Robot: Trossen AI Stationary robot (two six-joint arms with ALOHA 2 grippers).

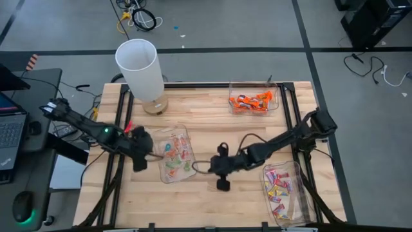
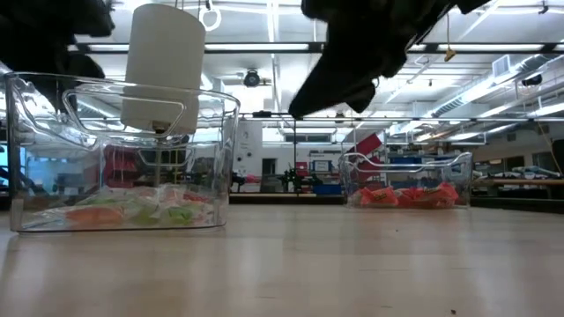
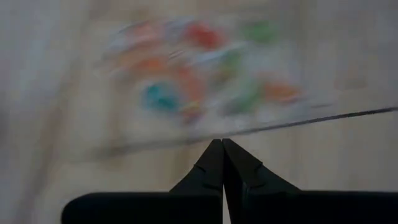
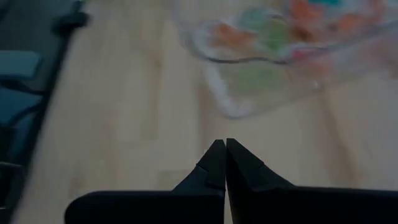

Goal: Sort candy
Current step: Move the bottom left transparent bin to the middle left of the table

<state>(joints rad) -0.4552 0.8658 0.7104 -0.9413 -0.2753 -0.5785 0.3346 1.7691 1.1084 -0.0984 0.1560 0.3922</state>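
A clear tray (image 1: 174, 154) in the middle of the table holds mixed candy (image 3: 205, 74) in green, orange and pink wrappers. My left gripper (image 3: 222, 144) hovers shut just off that tray's left side (image 1: 141, 158), with nothing held. My right gripper (image 4: 225, 144) hangs shut above bare wood to the tray's right (image 1: 217, 169), and is also empty. In the low view it shows as a dark shape (image 2: 352, 53) well above the tabletop. Orange candy (image 1: 252, 101) lies in a far-right tray, and pink-and-yellow candy (image 1: 278, 187) in a near-right tray.
A tall white cylinder (image 1: 138, 64) stands on a round base at the far left of the table. A black frame (image 1: 302, 154) runs along the table's edges. Bare wood lies between the trays and along the near edge (image 1: 206, 206). A laptop (image 1: 9, 132) sits off the table's left.
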